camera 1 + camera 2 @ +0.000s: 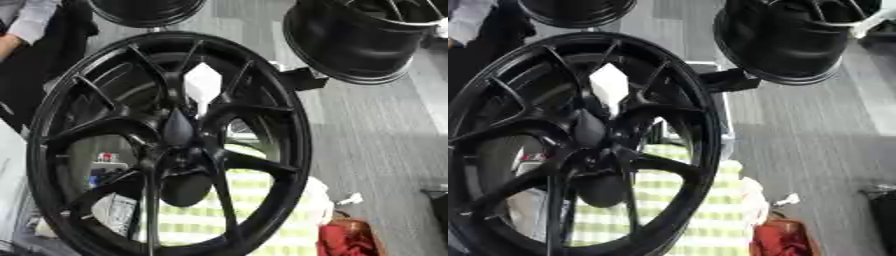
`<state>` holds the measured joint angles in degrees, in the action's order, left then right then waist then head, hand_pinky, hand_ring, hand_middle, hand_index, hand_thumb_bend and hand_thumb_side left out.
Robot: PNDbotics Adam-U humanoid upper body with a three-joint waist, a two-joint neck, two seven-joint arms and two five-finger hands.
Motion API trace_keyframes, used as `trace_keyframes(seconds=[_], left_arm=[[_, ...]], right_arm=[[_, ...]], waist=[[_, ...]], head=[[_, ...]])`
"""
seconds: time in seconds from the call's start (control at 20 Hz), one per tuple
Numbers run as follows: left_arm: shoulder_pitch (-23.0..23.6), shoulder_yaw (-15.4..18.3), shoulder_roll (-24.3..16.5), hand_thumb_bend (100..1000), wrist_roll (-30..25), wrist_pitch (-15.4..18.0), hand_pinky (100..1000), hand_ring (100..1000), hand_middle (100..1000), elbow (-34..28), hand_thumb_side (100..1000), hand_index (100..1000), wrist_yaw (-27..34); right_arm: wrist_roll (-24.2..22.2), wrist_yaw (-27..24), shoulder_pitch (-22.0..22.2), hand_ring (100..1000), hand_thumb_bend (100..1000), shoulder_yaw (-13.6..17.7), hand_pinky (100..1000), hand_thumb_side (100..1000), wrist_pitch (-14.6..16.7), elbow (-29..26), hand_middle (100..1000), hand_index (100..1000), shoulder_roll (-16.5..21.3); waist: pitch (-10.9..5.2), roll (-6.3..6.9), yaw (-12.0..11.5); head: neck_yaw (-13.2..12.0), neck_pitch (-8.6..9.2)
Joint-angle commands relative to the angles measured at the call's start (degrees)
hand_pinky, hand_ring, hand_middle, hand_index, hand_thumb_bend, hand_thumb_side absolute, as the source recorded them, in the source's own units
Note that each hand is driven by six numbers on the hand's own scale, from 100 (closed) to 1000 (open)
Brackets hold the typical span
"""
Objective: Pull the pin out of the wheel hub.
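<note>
Hands first: honestly I can't pick out either hand here, so whether anything is open or holding something, can't tell. There's a dark cone-ish shape (178,127) right at the centre of the wheel hub (52,115), and a rounded dark blob (184,189) just below that, but black on black I can't say if that's hub, pin or fingers.

The one thing that stands out is a white piece (202,84) sitting just above the hub's centre, between the upper spokes. My guess is that's the pin or its grip end, not sure though.

If it is, I'd come in between those upper spokes, pinch the white part, and pull straight along its own axis. Don't lever it sideways against a spoke, it could jam.

Behind the hub's lower half there's a green checked cloth (262,220). A red thing (346,240) lies off its lower right, and another wheel (350,45) sits well off its upper right.
</note>
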<state>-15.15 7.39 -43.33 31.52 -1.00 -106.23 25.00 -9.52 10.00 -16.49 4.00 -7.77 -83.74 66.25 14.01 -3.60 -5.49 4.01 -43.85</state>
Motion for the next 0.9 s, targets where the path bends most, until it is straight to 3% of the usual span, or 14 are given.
trace_keyframes(seconds=[0.05,0.2,0.4,0.5,0.55,0.65,0.75,0.9], left_arm=[[-0.3,1.0,-1.7,216,0.3,0.0,833,745,660,-0.9,715,744,-0.4],[-0.4,0.8,-1.5,214,0.1,-0.1,834,745,660,-0.8,716,744,-0.3],[-0.3,0.7,-1.3,210,0.0,-0.2,835,745,660,-0.7,718,744,-0.3],[-0.2,0.7,-1.3,209,0.0,-0.2,836,746,660,-0.7,719,744,-0.4],[-0.2,0.7,-1.2,209,0.0,-0.2,836,746,660,-0.7,719,744,-0.4],[-0.1,0.7,-1.2,209,0.0,-0.3,836,746,661,-0.7,720,744,-0.4],[-0.1,0.7,-1.2,208,0.0,-0.3,837,746,661,-0.6,720,744,-0.3],[0.0,0.7,-1.2,208,0.0,-0.3,838,746,661,-0.5,721,744,-0.3]], right_arm=[[1.3,2.3,0.3,727,133,1.9,883,100,-1.1,3.9,515,529,2.0],[2.0,5.7,0.3,742,155,1.6,886,100,-2.8,8.5,538,554,1.4],[1.5,7.2,0.3,766,200,1.2,890,100,-2.3,11.0,563,581,0.5],[1.1,7.9,0.3,802,237,1.2,892,100,-2.3,11.7,635,666,0.2],[0.9,8.2,0.3,845,249,1.2,899,155,-2.4,12.0,732,740,0.1],[-0.8,8.7,0.5,913,239,1.1,923,295,-2.5,12.5,821,816,-0.1],[-3.2,9.1,0.6,925,217,1.3,929,340,-2.5,13.0,831,825,-0.2],[-5.0,9.4,0.3,921,194,2.0,927,338,-2.3,13.3,823,821,-0.4]], waist=[[-0.73,0.23,0.2],[-0.69,0.34,0.0],[-0.53,0.53,-0.2],[-0.49,0.55,-0.2],[-0.48,0.55,-0.2],[-0.46,0.51,-0.3],[-0.47,0.42,-0.2],[-0.52,0.34,-0.1]], head=[[-0.1,-0.27],[0.0,-0.27],[0.0,-0.27],[0.0,-0.27],[0.0,-0.27],[0.0,-0.27],[0.0,-0.27],[-0.1,-0.27]])
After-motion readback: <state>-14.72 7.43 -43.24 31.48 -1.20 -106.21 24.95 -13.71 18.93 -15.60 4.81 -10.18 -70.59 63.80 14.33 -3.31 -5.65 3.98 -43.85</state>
